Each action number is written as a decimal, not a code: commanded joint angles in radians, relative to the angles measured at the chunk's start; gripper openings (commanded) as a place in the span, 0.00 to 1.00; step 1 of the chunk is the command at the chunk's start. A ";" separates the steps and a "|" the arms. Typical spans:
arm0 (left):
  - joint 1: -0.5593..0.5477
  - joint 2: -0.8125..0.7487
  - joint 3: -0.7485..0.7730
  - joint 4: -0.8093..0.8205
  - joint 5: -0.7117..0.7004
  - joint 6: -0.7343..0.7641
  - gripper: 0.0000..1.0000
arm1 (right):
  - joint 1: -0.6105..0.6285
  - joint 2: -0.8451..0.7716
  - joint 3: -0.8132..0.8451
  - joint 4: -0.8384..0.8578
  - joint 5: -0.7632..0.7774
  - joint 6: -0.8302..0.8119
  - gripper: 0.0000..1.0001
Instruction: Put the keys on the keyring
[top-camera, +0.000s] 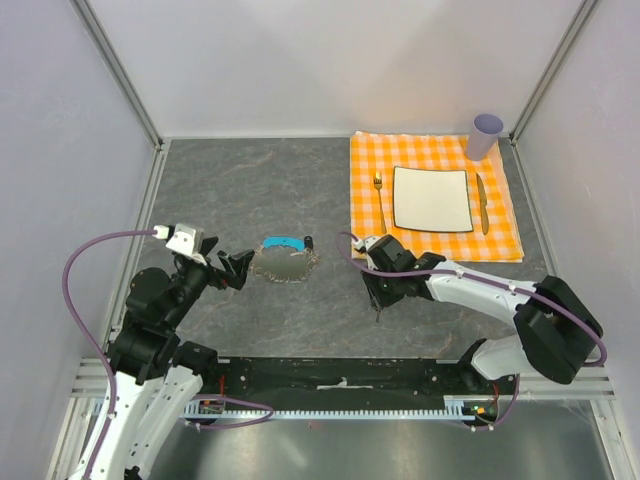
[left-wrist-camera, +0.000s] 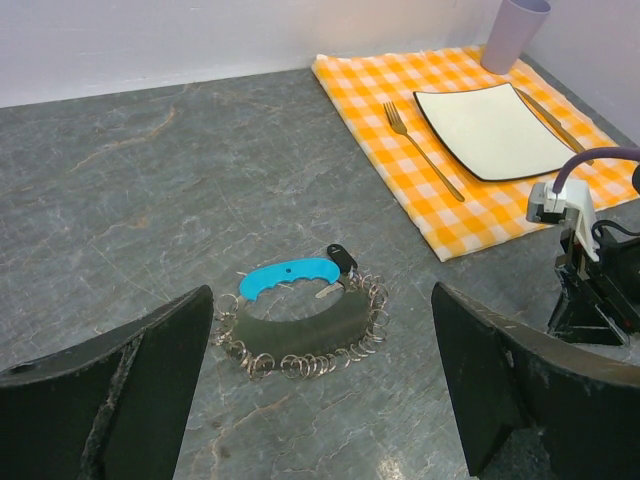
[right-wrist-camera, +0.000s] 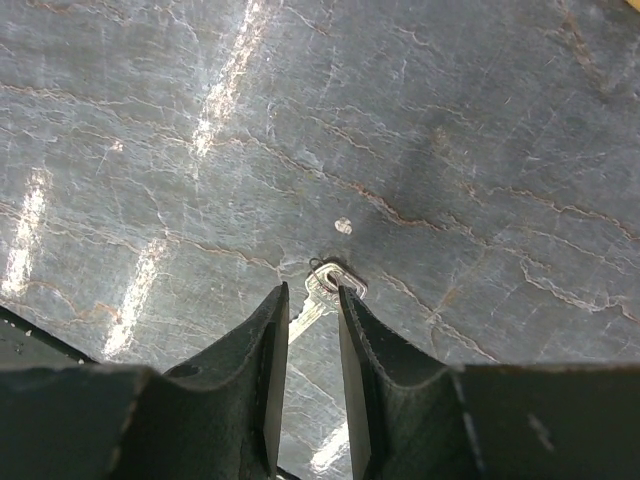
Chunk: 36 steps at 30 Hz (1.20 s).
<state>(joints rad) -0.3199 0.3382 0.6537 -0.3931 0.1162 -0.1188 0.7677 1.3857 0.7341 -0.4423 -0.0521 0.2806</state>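
Right wrist view shows the key lying on the grey counter, its shaft between the nearly closed fingers of the right gripper; I cannot tell whether they pinch it. The keyring lies well apart, just before the spread-open left gripper.

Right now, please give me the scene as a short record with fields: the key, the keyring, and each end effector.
key: lies on the grey table, with the right end effector straddling it
keyring: chain loop with blue tag and black fob, on the table in front of the left end effector, apart from the key
left end effector: wide open, empty
right end effector: slightly open, one finger on each side of the key
task state: key not yet on the keyring
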 joint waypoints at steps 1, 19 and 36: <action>0.007 -0.004 0.031 0.002 0.025 -0.002 0.96 | 0.007 0.015 0.045 -0.013 0.017 -0.006 0.33; 0.007 -0.002 0.032 0.002 0.023 -0.001 0.96 | 0.007 0.087 0.085 -0.055 0.032 -0.009 0.27; 0.007 -0.001 0.031 0.002 0.025 -0.002 0.96 | 0.007 0.081 0.068 -0.027 0.021 -0.008 0.15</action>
<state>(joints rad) -0.3199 0.3382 0.6537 -0.3954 0.1162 -0.1188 0.7704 1.4841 0.7864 -0.4870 -0.0284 0.2737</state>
